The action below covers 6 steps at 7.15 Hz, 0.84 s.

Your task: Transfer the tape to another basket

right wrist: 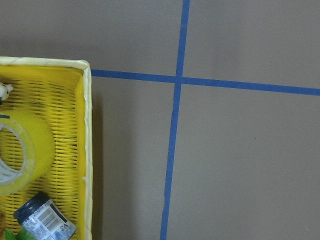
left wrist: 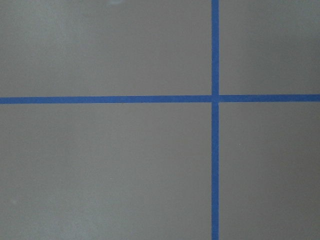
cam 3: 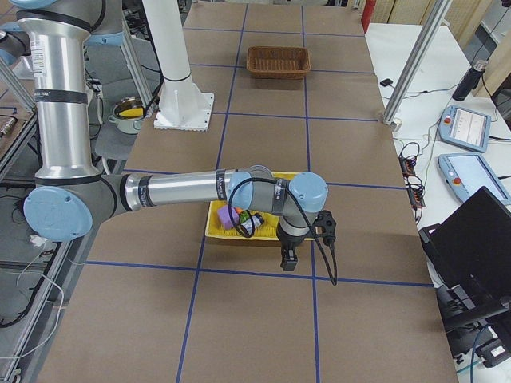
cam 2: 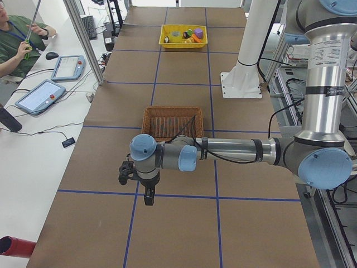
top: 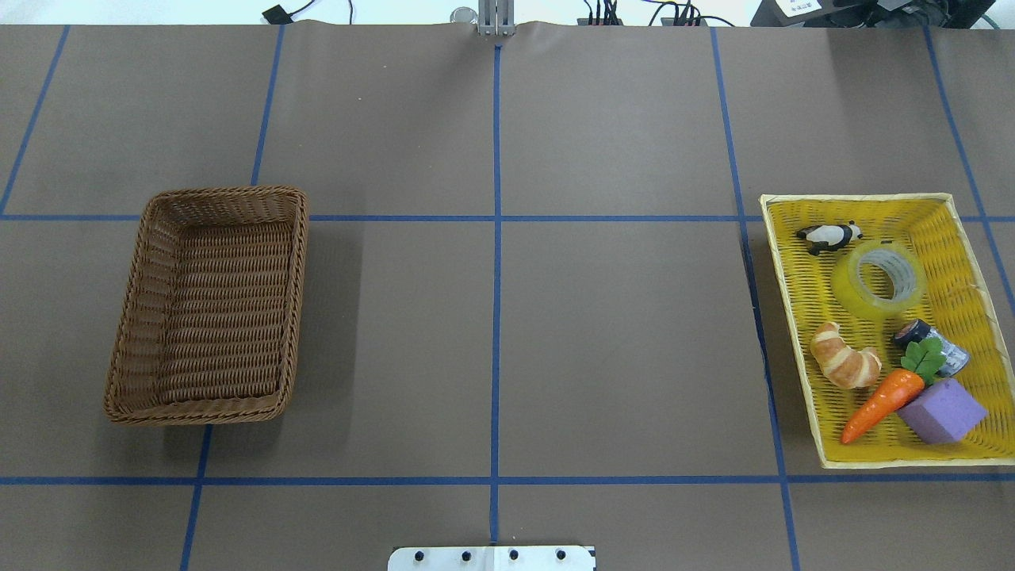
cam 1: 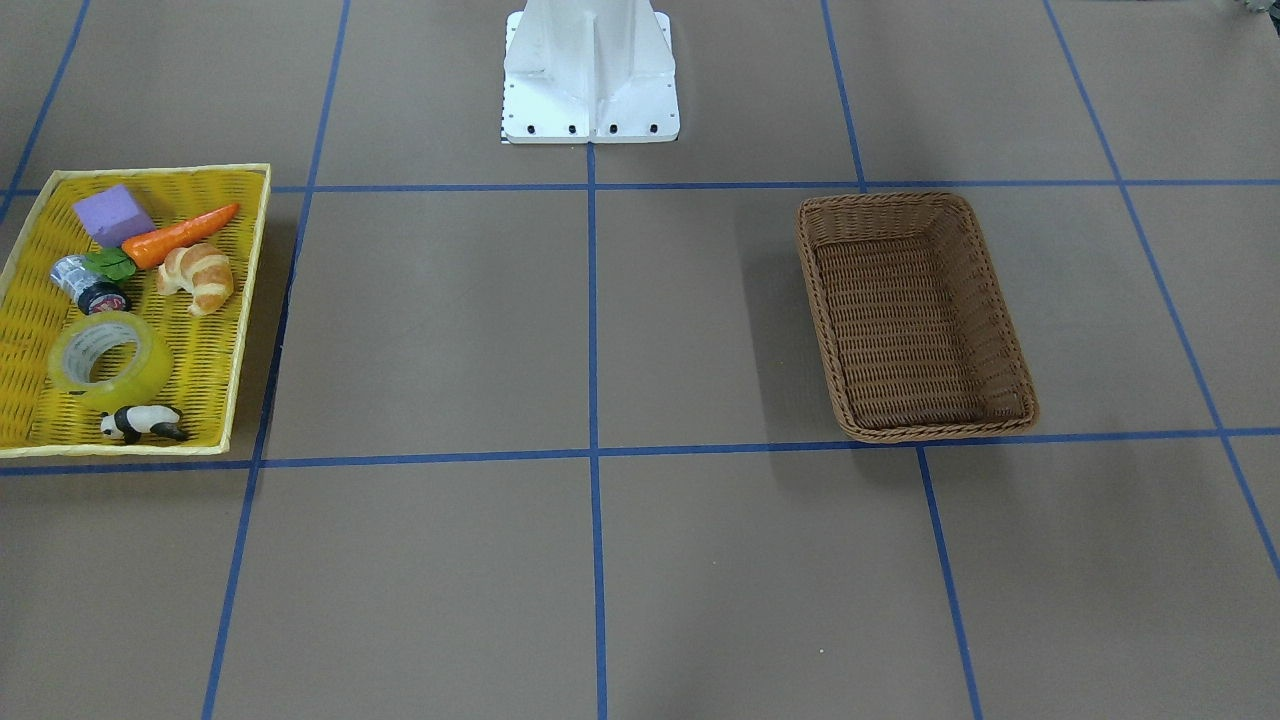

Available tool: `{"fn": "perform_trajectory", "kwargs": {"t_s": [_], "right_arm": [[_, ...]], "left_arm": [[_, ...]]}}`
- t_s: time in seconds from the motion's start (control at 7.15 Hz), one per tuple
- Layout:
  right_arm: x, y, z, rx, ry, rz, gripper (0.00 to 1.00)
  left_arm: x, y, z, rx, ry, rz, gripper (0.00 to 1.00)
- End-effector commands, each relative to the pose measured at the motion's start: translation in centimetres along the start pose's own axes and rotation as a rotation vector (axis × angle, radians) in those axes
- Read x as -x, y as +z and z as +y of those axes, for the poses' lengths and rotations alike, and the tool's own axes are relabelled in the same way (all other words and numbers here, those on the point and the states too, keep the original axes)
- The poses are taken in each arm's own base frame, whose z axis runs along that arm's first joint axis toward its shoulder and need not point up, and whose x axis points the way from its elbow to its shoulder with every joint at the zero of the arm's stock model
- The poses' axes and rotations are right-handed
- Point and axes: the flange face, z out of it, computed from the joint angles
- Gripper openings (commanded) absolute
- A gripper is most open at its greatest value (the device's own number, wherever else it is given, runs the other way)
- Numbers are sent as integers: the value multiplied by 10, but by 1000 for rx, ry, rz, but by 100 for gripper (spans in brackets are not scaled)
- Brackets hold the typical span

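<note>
The tape (cam 1: 150, 372), a translucent yellow roll with a white core, lies flat in the flat yellow tray (cam 1: 251, 300), between a toy panda and a small silver cylinder. It also shows in the overhead view (top: 857, 298) and at the left edge of the right wrist view (right wrist: 39, 145). The brown wicker basket (top: 226, 193) stands empty on the other side of the table (cam 1: 915, 200). My left gripper (cam 2: 148, 195) hangs over bare table beyond the basket. My right gripper (cam 3: 287, 261) hangs just outside the tray's outer edge. I cannot tell whether either is open or shut.
The tray also holds a croissant (top: 844, 365), a carrot (top: 880, 400), a purple block (top: 944, 411), a silver cylinder (top: 932, 342) and a panda (top: 829, 236). The white robot base (cam 1: 590, 80) stands mid-table. Operators' tablets (cam 2: 43, 95) lie on a side bench.
</note>
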Motion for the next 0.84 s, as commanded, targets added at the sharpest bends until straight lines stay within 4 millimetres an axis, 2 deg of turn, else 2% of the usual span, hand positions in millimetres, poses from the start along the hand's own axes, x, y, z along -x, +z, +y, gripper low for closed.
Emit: {"fn": "perform_trajectory", "kwargs": {"t_s": [0.0,0.42,0.7], "right_arm": [[-1,1,1,1,-2,1,100],[-2,2,2,4,1,1,100],[7,-8,-4,-17,-17,4,100]], "left_arm": [[0,0,0,-2,1,0,98],[-1,-1,0,-2,4,1,98],[-1,-2,-2,-2,6,0,98]]}}
